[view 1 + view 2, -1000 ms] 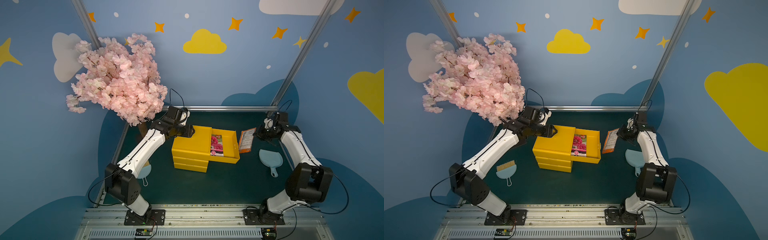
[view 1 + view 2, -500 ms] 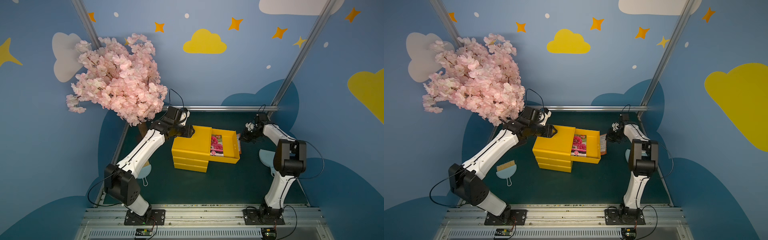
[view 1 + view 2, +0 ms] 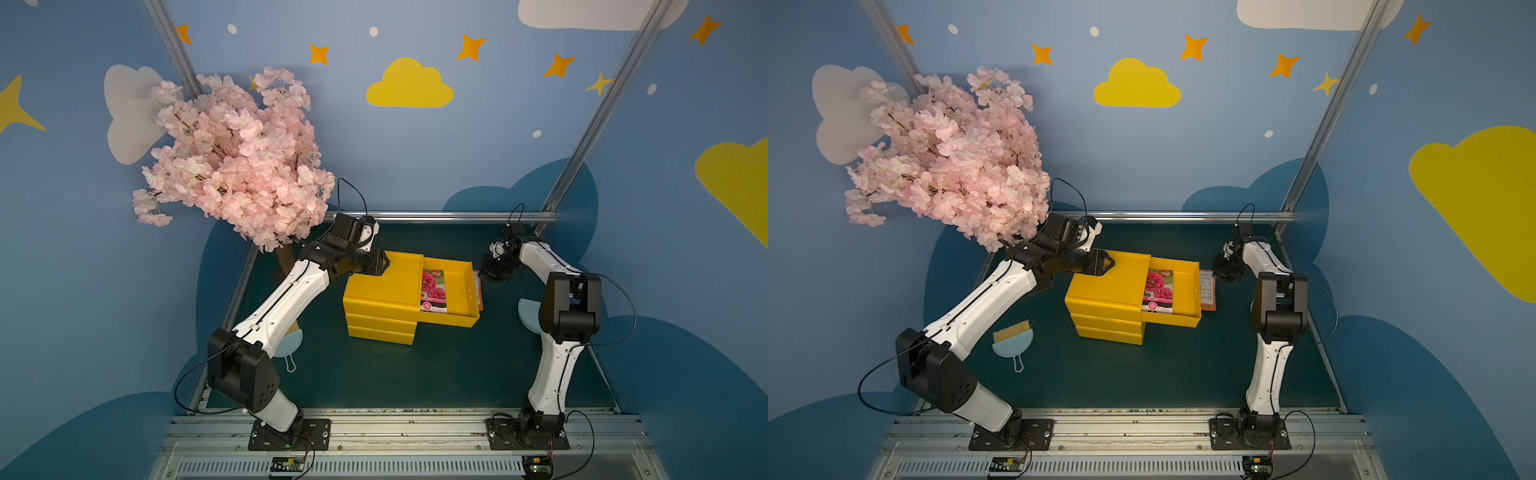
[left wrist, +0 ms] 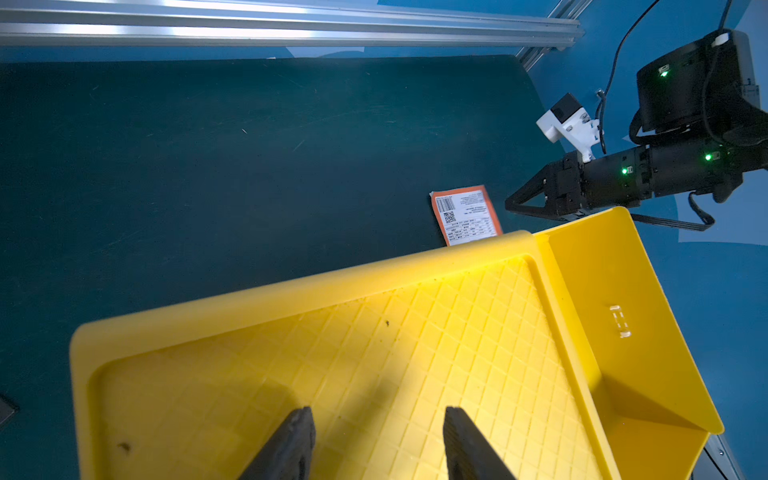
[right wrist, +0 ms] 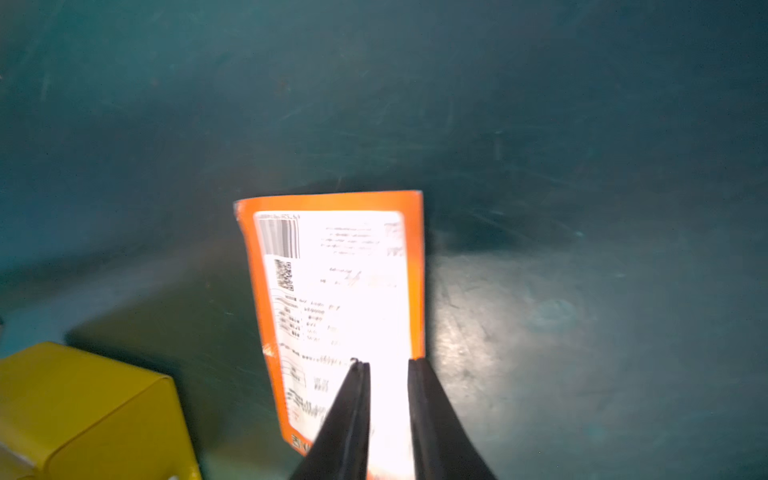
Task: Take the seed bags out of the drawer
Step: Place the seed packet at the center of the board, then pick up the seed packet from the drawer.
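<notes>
Pink-flower seed bag (image 3: 433, 289) lying in the pulled-out top drawer (image 3: 457, 282), orange seed bag (image 5: 332, 291) flat on the bench (image 3: 415, 374) just beside it, right gripper (image 5: 388, 365) released over it, left gripper (image 4: 376, 415) parted, empty, over the cabinet (image 3: 382, 282)

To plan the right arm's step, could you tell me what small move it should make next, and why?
Probably lift the right pincer clear and swing it toward the open drawer: its jaws stand apart over the orange seed bag, flat on the mat outside, while the pink-flower seed bag lies inside.
</notes>
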Tool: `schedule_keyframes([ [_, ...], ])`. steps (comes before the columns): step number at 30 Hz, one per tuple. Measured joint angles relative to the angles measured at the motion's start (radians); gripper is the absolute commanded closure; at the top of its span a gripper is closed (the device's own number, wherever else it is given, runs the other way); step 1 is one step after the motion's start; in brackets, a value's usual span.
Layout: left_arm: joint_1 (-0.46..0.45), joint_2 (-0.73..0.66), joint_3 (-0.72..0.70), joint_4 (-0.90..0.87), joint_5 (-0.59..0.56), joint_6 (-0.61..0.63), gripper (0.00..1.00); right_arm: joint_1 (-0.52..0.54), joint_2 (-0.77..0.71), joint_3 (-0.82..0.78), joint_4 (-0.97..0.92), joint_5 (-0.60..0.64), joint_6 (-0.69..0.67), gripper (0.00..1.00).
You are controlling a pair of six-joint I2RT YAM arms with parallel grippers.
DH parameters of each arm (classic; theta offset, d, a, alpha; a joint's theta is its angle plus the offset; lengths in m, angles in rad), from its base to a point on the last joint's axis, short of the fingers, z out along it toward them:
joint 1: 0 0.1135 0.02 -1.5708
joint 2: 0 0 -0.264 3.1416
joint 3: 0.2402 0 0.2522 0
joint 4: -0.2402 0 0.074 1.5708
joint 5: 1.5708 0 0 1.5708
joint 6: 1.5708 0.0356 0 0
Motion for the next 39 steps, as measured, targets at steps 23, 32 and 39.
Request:
schedule_keyframes([
  [23, 0.001, -0.012, -0.014, 0.010, 0.001, 0.000, 0.44, 0.231, -0.576, -0.116, -0.076, 0.054, 0.051, 0.60],
  [32, 0.001, -0.012, -0.014, 0.009, 0.000, 0.000, 0.45, 0.408, -0.723, -0.204, -0.066, 0.066, 0.109, 0.52],
  [39, 0.001, -0.012, -0.014, 0.010, 0.000, 0.000, 0.44, 0.500, -0.703, -0.291, -0.047, 0.116, 0.143, 0.47],
])
